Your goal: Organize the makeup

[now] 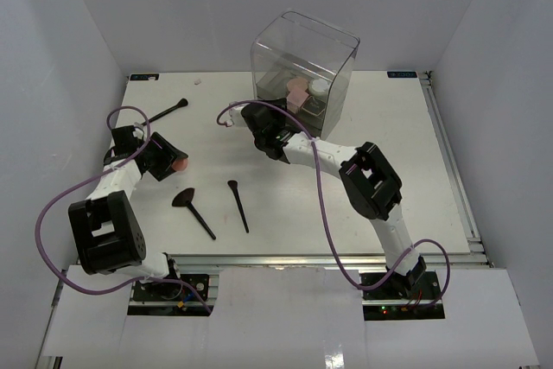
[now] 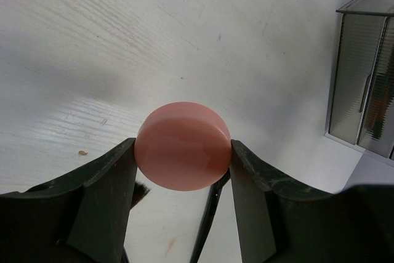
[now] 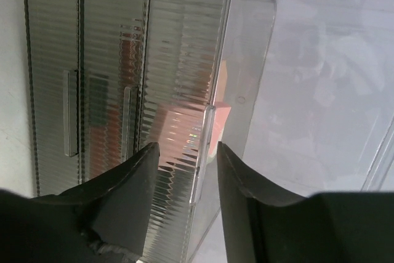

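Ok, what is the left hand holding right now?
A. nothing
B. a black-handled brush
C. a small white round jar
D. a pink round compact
D: the left wrist view shows the pink round compact pinched on both sides between the fingers of the left hand, lifted above the white table.

A tall clear plastic box [image 1: 298, 45] with ribbed dark drawers [image 3: 104, 60] stands at the white tabletop's [image 1: 397, 127] far edge.
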You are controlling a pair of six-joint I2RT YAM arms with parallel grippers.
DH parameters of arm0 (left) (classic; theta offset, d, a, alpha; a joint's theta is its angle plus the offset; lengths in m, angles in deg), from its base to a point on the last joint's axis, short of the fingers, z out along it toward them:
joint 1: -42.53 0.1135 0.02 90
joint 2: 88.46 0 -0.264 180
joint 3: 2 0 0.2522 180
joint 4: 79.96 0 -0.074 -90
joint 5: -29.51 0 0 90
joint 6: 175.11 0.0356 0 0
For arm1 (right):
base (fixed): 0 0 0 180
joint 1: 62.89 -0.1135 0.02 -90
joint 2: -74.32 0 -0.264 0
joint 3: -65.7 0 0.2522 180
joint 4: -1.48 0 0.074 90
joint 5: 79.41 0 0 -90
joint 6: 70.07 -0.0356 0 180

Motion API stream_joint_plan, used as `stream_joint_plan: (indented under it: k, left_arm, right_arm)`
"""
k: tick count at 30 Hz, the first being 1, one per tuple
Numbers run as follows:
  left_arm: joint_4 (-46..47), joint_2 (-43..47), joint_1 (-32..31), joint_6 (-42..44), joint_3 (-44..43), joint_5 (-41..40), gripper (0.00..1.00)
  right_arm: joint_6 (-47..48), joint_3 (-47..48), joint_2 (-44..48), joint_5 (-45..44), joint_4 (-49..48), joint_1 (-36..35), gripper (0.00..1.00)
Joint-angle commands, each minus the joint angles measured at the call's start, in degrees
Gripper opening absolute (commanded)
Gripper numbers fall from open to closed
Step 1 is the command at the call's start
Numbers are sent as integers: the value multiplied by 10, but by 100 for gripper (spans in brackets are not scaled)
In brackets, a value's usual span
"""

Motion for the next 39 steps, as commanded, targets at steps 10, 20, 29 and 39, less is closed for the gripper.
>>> stream_joint_plan:
  k: [10,20,29,39]
  left_arm:
    - [17,1,-1,-2,8,18,13]
    - [39,-6,-5,-14,10,73,13]
    - [73,-49,-60,-48,-21,146,13]
    - [130,-110,-202,-132,-120,135,12]
  right_arm:
    - [-15,4,7,-29,-25,9,23]
    - [-4,-24,38,-26,-53,6,8]
    - [-65,-48,122,23,0,-15,8]
    - [-126,-30,202,71,76,-33,8]
